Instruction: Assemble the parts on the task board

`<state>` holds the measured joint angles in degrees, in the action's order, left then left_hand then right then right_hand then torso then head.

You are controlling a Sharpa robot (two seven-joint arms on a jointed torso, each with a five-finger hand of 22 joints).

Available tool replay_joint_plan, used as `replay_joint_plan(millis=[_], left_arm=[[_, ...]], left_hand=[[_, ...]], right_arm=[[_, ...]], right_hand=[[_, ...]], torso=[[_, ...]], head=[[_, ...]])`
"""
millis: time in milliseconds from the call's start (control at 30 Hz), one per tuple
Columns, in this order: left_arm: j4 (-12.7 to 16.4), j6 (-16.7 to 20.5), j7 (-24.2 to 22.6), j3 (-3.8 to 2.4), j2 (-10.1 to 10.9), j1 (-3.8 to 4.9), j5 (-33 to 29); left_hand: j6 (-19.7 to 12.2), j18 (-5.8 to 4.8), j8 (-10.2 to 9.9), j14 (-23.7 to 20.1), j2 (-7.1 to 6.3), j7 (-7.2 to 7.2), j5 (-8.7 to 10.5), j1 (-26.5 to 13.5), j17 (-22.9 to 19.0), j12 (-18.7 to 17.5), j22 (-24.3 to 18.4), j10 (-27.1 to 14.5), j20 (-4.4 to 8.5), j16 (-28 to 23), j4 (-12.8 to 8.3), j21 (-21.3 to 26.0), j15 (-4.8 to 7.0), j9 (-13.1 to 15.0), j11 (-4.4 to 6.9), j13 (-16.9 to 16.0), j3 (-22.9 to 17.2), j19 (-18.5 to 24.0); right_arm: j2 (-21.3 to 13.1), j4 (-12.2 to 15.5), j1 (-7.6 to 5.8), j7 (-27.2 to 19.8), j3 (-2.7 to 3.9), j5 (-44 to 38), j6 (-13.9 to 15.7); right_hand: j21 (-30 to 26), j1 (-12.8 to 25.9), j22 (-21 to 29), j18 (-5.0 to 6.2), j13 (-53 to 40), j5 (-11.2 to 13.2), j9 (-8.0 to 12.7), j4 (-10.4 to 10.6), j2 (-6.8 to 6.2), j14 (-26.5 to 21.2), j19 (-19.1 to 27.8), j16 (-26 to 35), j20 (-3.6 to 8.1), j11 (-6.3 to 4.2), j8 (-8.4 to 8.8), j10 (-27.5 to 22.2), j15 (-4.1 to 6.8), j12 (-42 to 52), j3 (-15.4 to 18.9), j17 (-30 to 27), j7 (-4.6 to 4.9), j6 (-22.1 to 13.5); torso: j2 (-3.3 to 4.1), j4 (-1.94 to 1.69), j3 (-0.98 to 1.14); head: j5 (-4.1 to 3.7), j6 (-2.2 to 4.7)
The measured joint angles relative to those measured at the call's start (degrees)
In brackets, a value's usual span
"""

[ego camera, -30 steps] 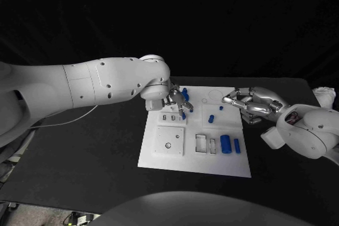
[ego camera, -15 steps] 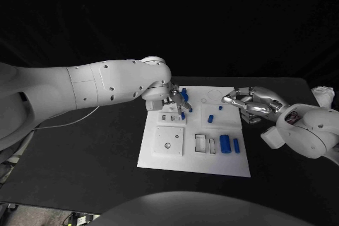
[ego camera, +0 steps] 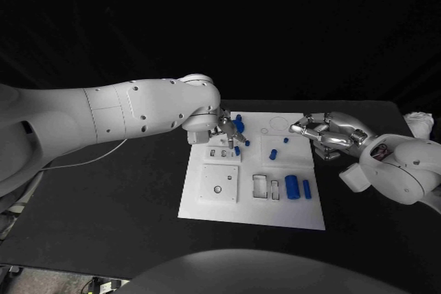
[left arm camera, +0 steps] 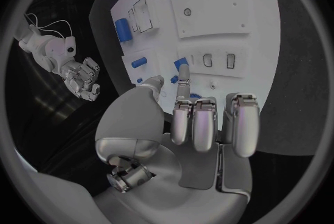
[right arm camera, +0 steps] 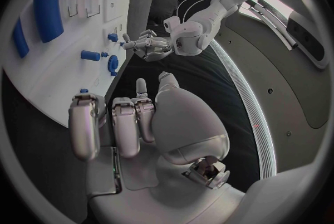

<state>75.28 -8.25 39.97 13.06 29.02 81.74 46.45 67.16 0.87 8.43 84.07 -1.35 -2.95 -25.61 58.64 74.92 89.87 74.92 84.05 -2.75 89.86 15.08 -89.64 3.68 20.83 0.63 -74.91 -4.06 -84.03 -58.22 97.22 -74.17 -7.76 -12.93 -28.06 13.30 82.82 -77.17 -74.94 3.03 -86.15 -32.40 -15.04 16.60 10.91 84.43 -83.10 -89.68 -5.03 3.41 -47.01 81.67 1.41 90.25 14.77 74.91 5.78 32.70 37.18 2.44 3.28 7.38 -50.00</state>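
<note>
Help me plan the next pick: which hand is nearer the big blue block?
Right. The right hand hovers just beyond the board's right edge, farther back than the big blue block; the left hand works the board's far-left part.

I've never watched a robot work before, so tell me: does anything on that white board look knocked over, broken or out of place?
Nothing stands out. The white task board lies flat on the black table, and the small blue parts rest on it, none spilled off. The left hand hovers over the board's far end; the right hand hangs beside it, holding nothing.
</note>
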Motion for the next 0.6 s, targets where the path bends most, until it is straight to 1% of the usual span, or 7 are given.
replay_joint_plan(millis=[600], left_arm=[[-1.42,0.01,0.01,0.01,-0.76,-1.17,0.13]], left_hand=[[-0.01,-0.01,-0.01,0.00,0.00,0.01,0.00,0.00,-0.01,0.00,-0.01,0.00,0.00,0.00,0.24,0.78,0.00,0.28,0.00,0.00,-0.23,0.00]], right_arm=[[0.07,-0.25,0.00,0.28,0.00,0.04,-0.11]], right_hand=[[-0.29,0.00,0.01,0.00,-0.01,-0.21,0.00,0.00,0.00,0.00,0.00,0.00,0.00,0.00,0.00,-0.01,-0.01,-0.04,0.00,-0.01,0.00,0.00]], torso=[[0.04,0.03,0.01]], head=[[0.18,0.00]])
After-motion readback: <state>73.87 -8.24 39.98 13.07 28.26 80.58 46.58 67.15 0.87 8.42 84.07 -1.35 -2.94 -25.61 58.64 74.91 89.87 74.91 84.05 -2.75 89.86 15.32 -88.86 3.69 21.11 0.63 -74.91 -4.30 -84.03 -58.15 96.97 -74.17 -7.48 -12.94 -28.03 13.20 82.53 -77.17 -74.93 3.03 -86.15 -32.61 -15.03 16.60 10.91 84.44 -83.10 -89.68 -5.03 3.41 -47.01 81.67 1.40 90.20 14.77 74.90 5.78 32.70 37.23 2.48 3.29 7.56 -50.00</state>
